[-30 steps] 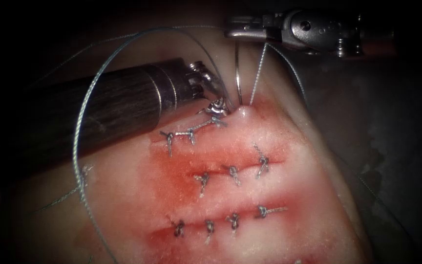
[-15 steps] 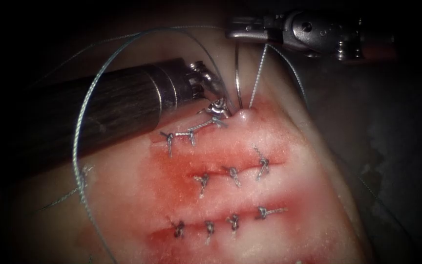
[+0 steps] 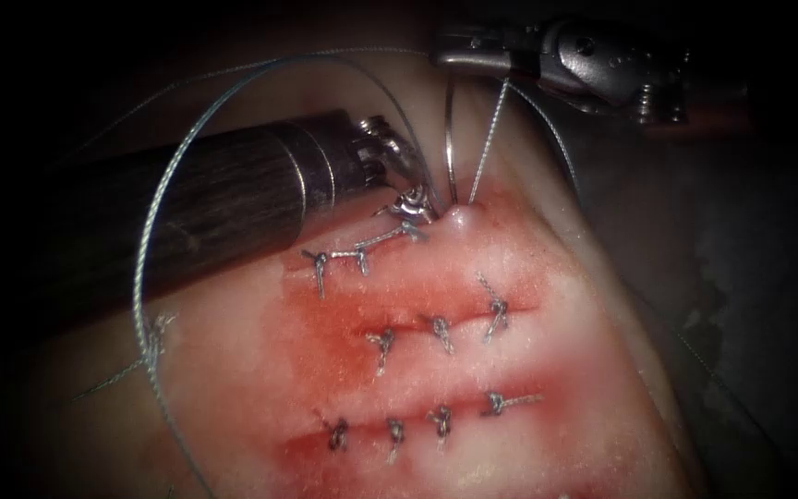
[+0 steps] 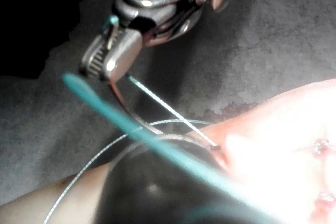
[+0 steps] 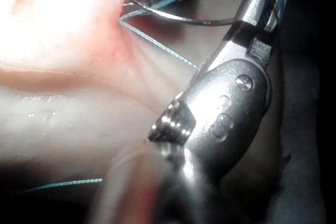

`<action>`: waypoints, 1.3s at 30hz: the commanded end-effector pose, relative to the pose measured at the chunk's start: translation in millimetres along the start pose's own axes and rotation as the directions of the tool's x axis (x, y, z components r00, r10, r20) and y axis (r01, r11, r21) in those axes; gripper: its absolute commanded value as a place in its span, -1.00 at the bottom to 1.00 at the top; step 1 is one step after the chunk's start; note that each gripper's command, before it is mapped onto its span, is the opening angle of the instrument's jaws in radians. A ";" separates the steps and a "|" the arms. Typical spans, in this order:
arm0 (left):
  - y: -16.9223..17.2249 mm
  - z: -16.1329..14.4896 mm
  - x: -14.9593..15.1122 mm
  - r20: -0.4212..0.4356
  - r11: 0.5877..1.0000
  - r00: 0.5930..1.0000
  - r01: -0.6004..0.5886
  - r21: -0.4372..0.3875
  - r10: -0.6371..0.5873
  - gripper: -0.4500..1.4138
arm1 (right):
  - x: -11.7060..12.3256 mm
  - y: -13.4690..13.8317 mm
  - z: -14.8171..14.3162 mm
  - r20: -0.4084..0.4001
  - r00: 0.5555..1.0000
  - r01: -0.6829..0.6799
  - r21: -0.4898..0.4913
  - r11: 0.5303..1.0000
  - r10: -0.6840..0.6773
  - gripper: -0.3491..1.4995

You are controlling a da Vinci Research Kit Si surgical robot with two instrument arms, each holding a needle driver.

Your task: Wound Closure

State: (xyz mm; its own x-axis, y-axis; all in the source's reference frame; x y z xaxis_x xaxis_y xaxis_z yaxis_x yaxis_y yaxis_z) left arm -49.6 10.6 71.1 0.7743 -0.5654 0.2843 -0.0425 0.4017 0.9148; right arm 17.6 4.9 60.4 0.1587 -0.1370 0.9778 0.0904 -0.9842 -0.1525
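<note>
Both tools are sitting at the upper cut's right end. Right tool (image 3: 459, 57) is clamping the needle (image 3: 449, 139) near its upper end, curve hanging below the jaws, lower end entering the raised tissue (image 3: 510, 268). Left tool (image 3: 410, 205) is pressing there; its jaws' state is unclear. Thread (image 3: 145, 249) is looping across its shaft.

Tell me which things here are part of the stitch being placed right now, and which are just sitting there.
In use:
right tool, jaws shut on the needle's upper end
needle, its other end in the tissue
thread
left tool, at the cut's top end

Just lying there:
finished knots
red fluid
</note>
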 end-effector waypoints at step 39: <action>1.1 -2.0 -2.6 0.061 0.998 0.997 -0.039 -0.043 0.042 -1.00 | 3.1 1.3 -1.1 -0.002 0.962 -0.271 0.133 0.953 0.274 -1.00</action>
State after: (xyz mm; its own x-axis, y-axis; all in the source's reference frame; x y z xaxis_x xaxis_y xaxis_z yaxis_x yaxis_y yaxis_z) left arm -49.9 13.0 70.8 0.7262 -0.5954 0.3437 -0.0471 0.4557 0.8889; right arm 16.4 2.7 63.1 0.1714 -0.4085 0.8965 0.1769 -0.8824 -0.4359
